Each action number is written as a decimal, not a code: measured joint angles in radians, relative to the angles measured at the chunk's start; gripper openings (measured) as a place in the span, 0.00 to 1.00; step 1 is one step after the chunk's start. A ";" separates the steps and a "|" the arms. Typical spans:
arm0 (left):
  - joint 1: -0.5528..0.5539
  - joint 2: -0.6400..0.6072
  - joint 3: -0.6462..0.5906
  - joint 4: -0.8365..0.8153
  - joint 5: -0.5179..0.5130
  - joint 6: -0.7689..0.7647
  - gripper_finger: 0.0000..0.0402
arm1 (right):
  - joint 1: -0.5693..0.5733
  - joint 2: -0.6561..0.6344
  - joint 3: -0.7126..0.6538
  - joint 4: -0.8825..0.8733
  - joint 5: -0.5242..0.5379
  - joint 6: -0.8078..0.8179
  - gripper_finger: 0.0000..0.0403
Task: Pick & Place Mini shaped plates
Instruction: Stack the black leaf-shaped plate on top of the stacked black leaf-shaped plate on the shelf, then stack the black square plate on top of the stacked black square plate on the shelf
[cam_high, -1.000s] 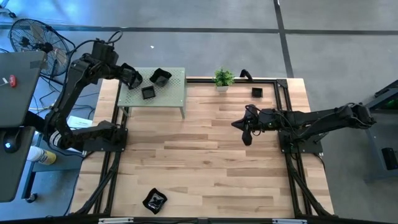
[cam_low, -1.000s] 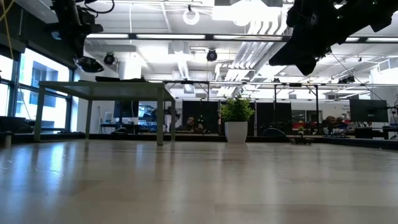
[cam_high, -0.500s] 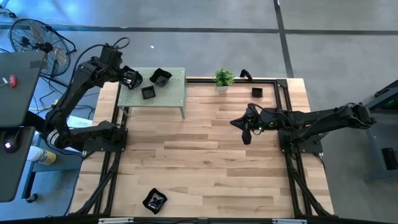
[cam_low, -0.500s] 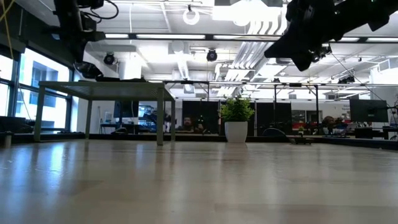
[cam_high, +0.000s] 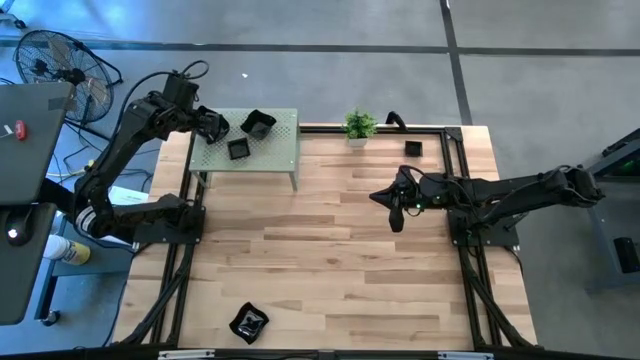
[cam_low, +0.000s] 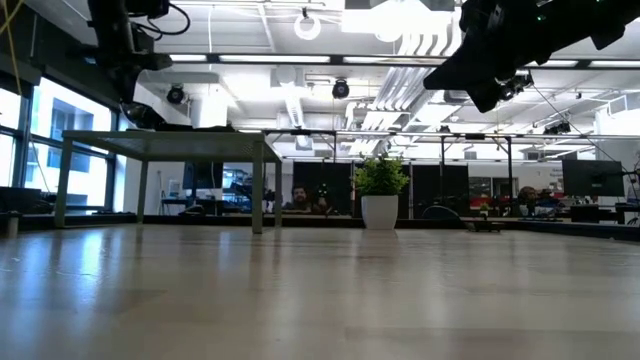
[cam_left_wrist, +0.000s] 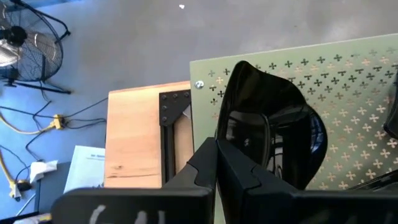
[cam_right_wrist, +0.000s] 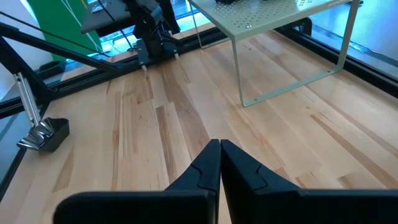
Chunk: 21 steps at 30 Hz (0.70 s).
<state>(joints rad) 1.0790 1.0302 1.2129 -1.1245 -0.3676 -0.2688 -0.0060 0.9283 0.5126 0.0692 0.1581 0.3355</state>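
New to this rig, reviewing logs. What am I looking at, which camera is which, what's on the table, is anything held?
Two dark robot arms work at a wooden table. The top-down picture shows everything; the low one looks level across the tabletop into the room; the other two come from cameras on each arm's wrist.

The left gripper is over the left end of a small green perforated stand and is shut on a glossy black plate, best seen in its wrist view. Two more black plates sit on the stand. Another plate lies near the table's front edge, and one at the back right, near a small potted plant.

The right gripper hangs above mid-table, shut and empty.
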 joint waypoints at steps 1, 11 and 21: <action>0.000 0.002 0.000 -0.003 0.000 -0.002 0.00 | 0.000 0.000 0.000 0.000 0.000 0.000 0.02; 0.000 0.013 0.000 -0.013 0.000 -0.028 0.02 | 0.000 0.000 0.000 0.000 -0.004 0.000 0.02; 0.000 0.013 0.000 -0.015 0.016 -0.030 0.19 | 0.000 0.000 0.000 0.000 -0.004 -0.001 0.02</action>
<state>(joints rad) 1.0790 1.0435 1.2133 -1.1393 -0.3514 -0.2985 -0.0060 0.9283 0.5128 0.0692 0.1538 0.3347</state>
